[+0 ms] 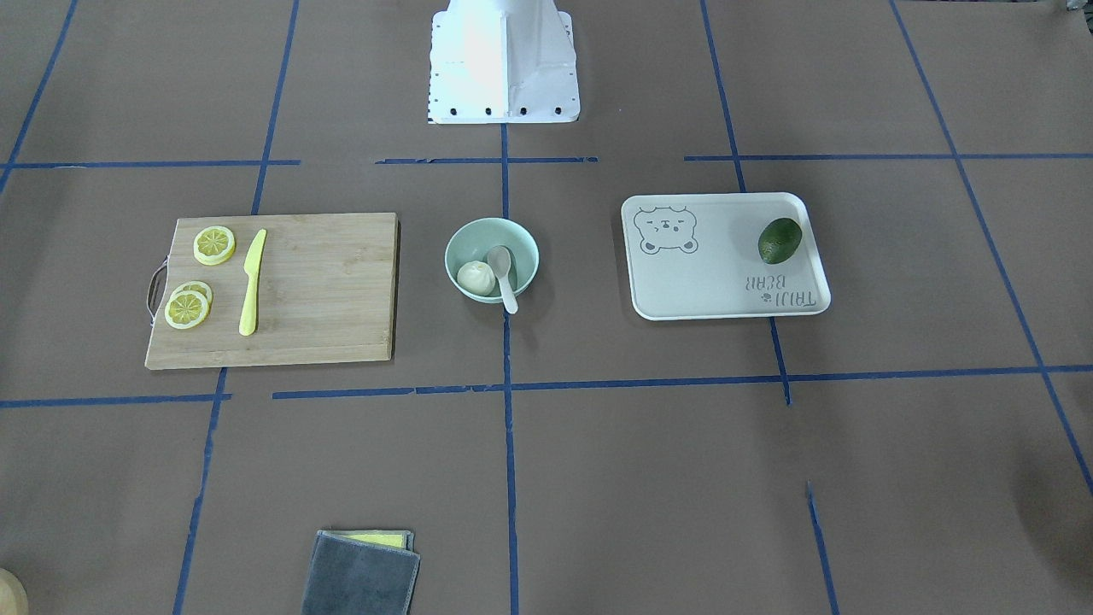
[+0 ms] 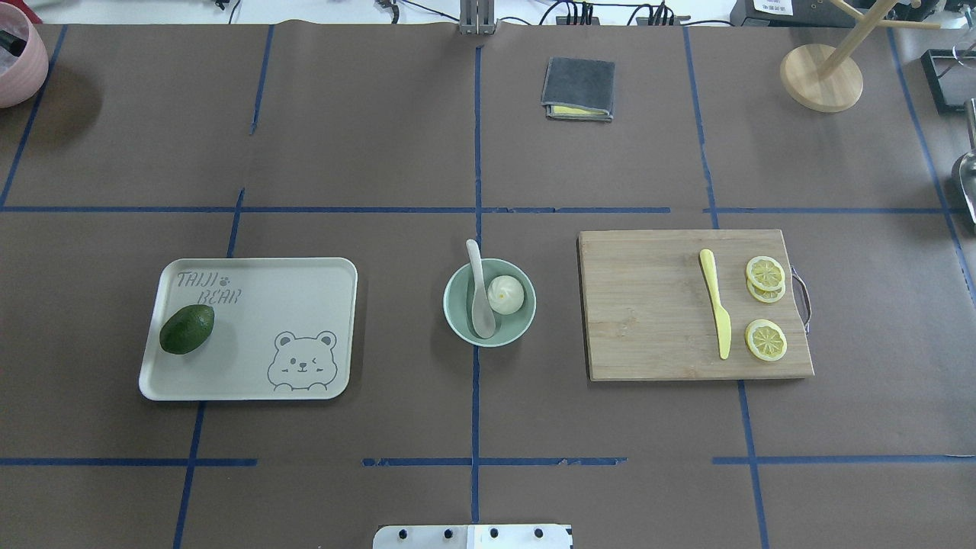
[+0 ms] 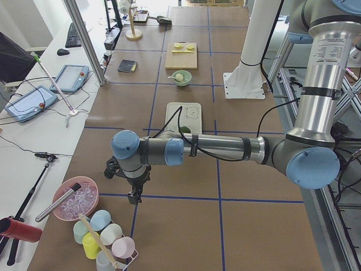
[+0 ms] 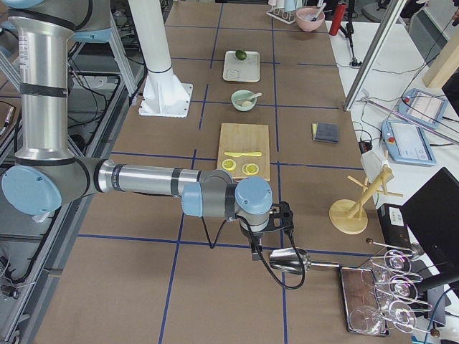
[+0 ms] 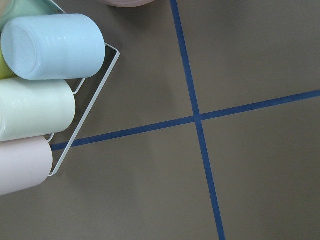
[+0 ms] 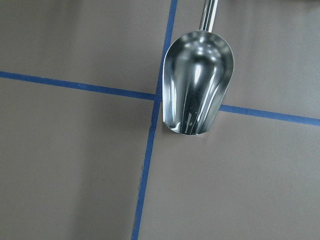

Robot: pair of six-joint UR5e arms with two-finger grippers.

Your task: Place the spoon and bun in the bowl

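The task looks finished. The bun [image 2: 505, 294] sits inside the mint-green bowl [image 2: 512, 329]. The soup spoon [image 2: 478, 293] lies beside it, scoop in the bowl and handle leaning out over the rim away from the robot. Nothing seems left to place.

The bowl stands alone at mid-worktop, well apart from the bear tray [image 2: 252, 335] and the bamboo cutting board [image 2: 648, 305].

The left end effector [image 3: 135, 196] hangs near the cup rack [image 5: 80, 107], and the right end effector [image 4: 255, 252] near a metal scoop [image 6: 197, 90]. Both are far from the bowl. They are small in the side views, so I cannot tell whether their fingers are apart or together.
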